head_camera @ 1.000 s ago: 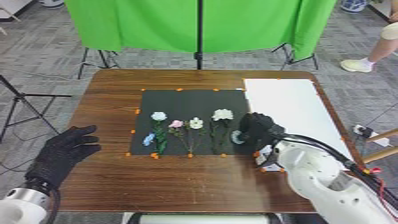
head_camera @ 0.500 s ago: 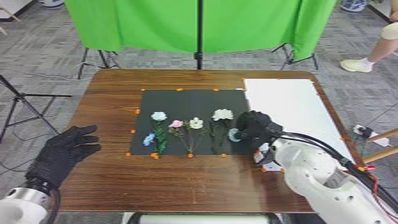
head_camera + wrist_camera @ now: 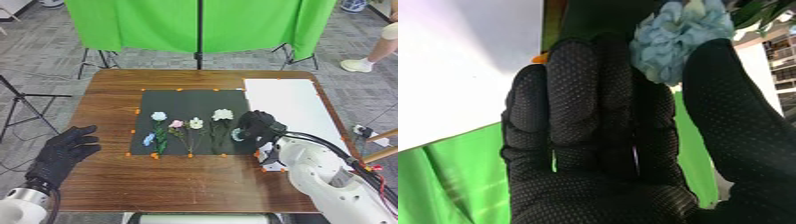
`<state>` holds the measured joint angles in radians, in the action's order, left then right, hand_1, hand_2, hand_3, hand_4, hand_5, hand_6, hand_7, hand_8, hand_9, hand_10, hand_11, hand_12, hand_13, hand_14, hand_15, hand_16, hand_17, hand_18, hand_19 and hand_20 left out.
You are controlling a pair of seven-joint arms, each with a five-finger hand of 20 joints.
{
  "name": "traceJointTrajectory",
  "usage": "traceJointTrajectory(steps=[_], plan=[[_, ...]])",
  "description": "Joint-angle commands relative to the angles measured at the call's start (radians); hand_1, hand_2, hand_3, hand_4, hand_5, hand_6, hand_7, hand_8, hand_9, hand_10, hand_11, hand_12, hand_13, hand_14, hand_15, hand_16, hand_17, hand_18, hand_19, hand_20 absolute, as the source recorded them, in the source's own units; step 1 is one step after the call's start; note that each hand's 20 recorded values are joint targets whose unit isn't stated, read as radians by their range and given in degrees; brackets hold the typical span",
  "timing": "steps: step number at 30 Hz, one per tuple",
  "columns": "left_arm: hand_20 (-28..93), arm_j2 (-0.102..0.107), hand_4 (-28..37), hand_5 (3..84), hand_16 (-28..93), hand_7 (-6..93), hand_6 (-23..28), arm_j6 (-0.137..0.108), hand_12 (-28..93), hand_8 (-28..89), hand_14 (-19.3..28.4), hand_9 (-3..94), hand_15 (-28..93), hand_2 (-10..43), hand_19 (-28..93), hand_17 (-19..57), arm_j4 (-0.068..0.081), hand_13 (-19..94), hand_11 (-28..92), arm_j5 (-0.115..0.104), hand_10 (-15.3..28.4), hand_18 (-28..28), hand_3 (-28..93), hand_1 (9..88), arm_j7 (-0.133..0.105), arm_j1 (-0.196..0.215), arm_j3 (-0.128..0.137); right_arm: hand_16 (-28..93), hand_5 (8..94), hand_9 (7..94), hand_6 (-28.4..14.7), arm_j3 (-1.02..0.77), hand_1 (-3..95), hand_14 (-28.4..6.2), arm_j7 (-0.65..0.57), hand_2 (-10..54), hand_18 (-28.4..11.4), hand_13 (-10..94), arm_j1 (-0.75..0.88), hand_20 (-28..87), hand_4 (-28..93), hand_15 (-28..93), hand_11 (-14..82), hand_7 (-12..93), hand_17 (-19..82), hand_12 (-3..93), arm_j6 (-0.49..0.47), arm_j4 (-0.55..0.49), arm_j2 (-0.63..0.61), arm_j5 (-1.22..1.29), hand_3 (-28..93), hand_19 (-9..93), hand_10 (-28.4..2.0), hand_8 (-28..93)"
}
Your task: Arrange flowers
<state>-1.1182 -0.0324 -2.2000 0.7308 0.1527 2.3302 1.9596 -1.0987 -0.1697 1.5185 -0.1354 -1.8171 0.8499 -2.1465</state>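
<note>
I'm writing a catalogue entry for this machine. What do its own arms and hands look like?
Both arms have smooth white, rounded shells. The right one has black cables running along it, with a thin red wire lower down. The robot's left hand and right hand wear black fabric gloves; close up, the glove shows a fine dotted texture over palm and fingers.

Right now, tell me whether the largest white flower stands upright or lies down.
Lying down: the largest white flower rests on the black mat, its leafy stem stretched along the surface.
</note>
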Motion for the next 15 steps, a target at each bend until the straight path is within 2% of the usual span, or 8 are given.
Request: traceJointTrajectory(steps=[1,12,13,15], plan=[[-2,-0.01,-28.3,44.5,-6,31.3,7.3,0.004,19,-14,20.7,41.4,70,8.6,67,-2.8,0.006,36,46,0.002,17.4,24.4,73,29.1,0.008,0.009,-0.003,25,57.8,62.9,-0.7,0.008,27.4,-6.3,0.016,-9.5,-18.0,66,0.011,41,-28,64,45.8,36,29,25.9,0.003,-0.003,0.009,0.014,85,80,-10.6,-22],[-2,-0.011,-28.3,44.6,-6,31.3,7.3,0.004,19,-14,20.8,41.4,70,8.7,67,-2.9,0.006,36,46,0.002,17.5,24.4,73,29.1,0.01,0.006,-0.003,24,54.7,62.9,-1.5,-0.003,25.9,-7.0,0.001,-9.5,-18.2,64,0.021,42,-28,65,46.0,33,28,25.6,0.04,0.008,0.03,0.04,85,79,-10.6,-21],[-2,-0.005,-28.3,44.6,-6,31.3,7.3,0.002,19,-14,20.8,41.5,70,8.7,67,-2.9,0.006,36,46,-0.002,17.5,24.4,73,29.1,0.006,0.01,-0.004,24,54.7,62.9,-1.5,-0.013,25.8,-7.0,-0.003,-9.5,-18.2,64,0.028,42,-28,65,46.0,33,28,25.6,0.049,0.003,0.029,0.051,85,79,-10.6,-21],[-2,-0.007,-28.3,44.6,-6,31.4,7.3,0.003,19,-14,20.7,41.4,70,8.7,67,-2.9,0.006,36,46,0.0,17.5,24.4,73,29.1,0.007,0.01,-0.003,23,52.8,59.1,-2.1,-0.043,24.8,-7.9,-0.008,-9.5,-18.4,62,0.043,41,-28,64,41.5,32,27,23.0,0.069,-0.006,0.03,0.079,85,78,-10.9,-21]])
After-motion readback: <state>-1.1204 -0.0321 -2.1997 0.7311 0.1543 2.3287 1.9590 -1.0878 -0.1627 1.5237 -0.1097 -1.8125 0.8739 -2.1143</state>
